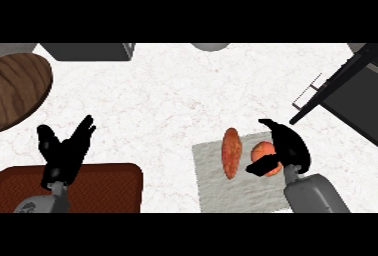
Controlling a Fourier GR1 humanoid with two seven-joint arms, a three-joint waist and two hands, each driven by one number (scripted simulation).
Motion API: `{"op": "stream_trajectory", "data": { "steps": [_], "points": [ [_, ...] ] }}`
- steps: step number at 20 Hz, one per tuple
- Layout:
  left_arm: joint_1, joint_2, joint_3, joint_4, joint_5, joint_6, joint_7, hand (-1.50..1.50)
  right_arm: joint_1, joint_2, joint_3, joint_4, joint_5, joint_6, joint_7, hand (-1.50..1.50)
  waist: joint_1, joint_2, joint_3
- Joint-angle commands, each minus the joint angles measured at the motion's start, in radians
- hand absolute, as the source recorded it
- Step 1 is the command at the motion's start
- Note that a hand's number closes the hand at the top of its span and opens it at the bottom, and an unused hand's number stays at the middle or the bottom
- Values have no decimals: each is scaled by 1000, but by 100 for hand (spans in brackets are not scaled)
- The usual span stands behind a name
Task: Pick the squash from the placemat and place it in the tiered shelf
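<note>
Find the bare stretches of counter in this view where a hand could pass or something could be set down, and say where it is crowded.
Free: the wide white counter between the round wooden board and the shelf, and the strip between the brown mat and the placemat. Crowded: the placemat's right side, where the right hand curls over the squash beside a long orange item.

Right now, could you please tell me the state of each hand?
Left hand: open, fingers up, resting at the lower left, holding nothing.
Right hand: curled round the orange squash on the placemat.
</note>
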Motion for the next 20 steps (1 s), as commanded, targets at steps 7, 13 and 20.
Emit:
{"op": "stream_trajectory", "data": {
  "steps": [7, 13, 20],
  "points": [
    [-27, -26, -5, 19, -23, -1, 48, 0, -32, 81, 63, 13, 27, 72, -71, 150, -5, 6, -6],
    [61, -42, -26, -73, -57, 29, 55, 0, 7, 141, -29, 34, 79, -102, 16, 150, -1, 5, -6],
    [69, -12, 28, -6, 1, -43, 25, 0, -73, 191, -86, -114, 209, -203, 308, 150, -9, 3, -7]
  ]
}}
